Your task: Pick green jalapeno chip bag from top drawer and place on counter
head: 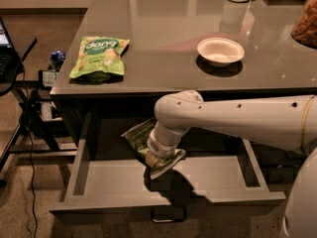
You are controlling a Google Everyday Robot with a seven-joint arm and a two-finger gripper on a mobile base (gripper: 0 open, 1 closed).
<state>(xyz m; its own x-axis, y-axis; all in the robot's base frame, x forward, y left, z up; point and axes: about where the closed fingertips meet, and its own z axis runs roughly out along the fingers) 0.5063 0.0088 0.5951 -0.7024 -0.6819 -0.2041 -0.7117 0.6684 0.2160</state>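
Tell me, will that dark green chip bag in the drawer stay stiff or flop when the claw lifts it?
Probably floppy: the green jalapeno chip bag looks crinkled and thin, so it may sag around the claw, which is down on it inside the top drawer. Likely light for its size, being a small snack bag.

Office or lab-type room: big glossy grey counter (163, 29) built like a desk w/ metal top drawer (109, 180) pulled out, laptop (5, 48) on side stand at left, cables (30, 148) trailing over the floor. Gripper (159, 161) is down inside the drawer.
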